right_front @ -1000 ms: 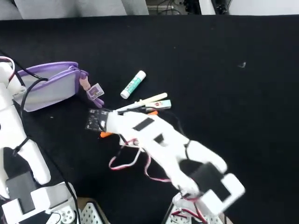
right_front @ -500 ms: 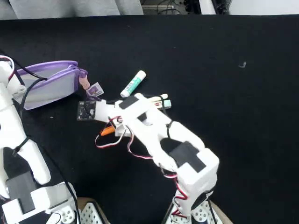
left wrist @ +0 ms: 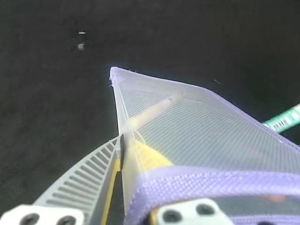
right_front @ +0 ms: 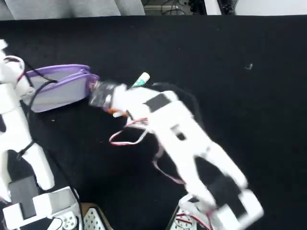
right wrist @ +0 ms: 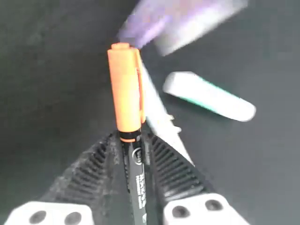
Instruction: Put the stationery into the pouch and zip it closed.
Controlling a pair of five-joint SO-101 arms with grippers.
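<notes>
The right arm's jaws are pinching an orange-capped black marker (right wrist: 125, 89) by its barrel, with the cap sticking out past their tips; just beyond that cap the purple-trimmed mesh pouch (right_front: 60, 88) is held up off the black tabletop (right_front: 230, 72); off to one side of these jaws a white-and-green glue stick (right wrist: 208, 96) is resting near a pale pen (right wrist: 161, 117). The left arm's jaws are pressing together on the pouch's edge, gripping it at the end away from the right arm's jaws.
</notes>
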